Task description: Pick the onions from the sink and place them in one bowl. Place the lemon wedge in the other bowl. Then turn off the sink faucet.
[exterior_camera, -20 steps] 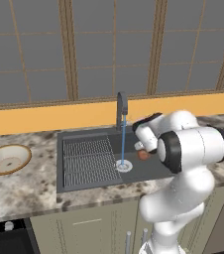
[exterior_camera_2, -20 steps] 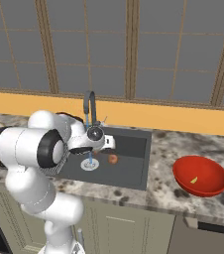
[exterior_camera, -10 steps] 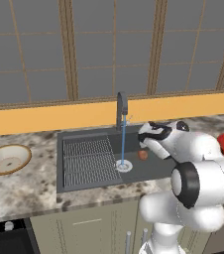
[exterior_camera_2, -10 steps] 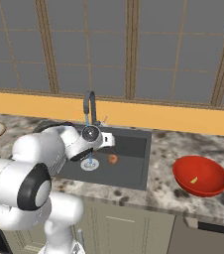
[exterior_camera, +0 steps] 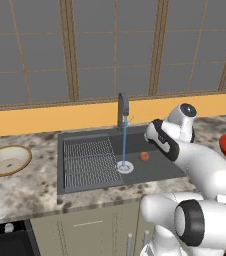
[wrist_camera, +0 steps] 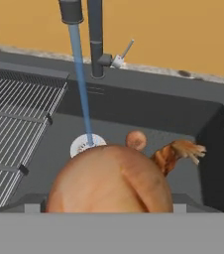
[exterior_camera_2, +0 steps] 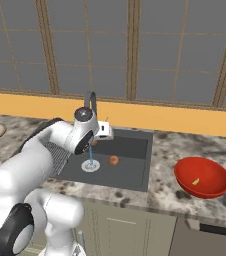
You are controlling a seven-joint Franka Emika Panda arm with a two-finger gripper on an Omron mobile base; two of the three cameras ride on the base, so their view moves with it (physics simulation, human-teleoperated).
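Grips a small round orange-brown onion (wrist_camera: 109,181) in the two-finger gripper (exterior_camera: 152,135), jaws spread wide around it, lifted just in front of the tall dark grey faucet (wrist_camera: 95,39); wispy tip points sideways right in the hand view, long axis crosswise. Looks about a third done: tiny yellow lemon wedge (exterior_camera_2: 196,181) already in the glossy red bowl (exterior_camera_2: 205,192) far right of the faucet. Leaves the second onion (exterior_camera: 144,156) below the faucet by the drain, the beige brown-rimmed bowl (exterior_camera: 27,159) far left unfilled, water to shut off.
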